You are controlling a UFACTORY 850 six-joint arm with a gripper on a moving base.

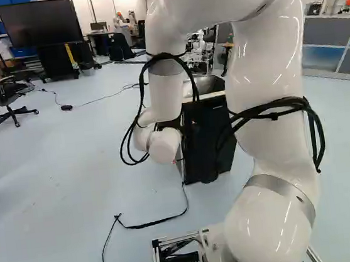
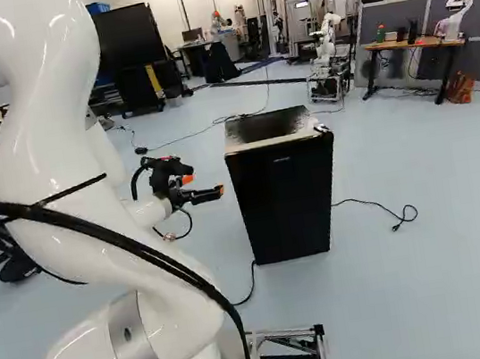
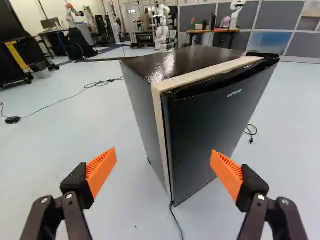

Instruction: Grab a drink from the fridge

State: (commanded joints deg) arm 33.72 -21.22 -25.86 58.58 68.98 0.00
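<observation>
Near the right base view's centre, one fridge (image 2: 264,129) stands upright, door (image 2: 286,209) facing us; one gripper (image 2: 206,185) has jaws apart.

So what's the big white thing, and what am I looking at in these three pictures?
The white thing is a robot arm. Two pictures come from behind it, one from its left, one from its right. The third comes from its wrist, looking along its black gripper, which works like a hand. Its two orange-padded fingers are spread open, holding nothing. Ahead, a black fridge stands on the pale floor, its door closed.
</observation>
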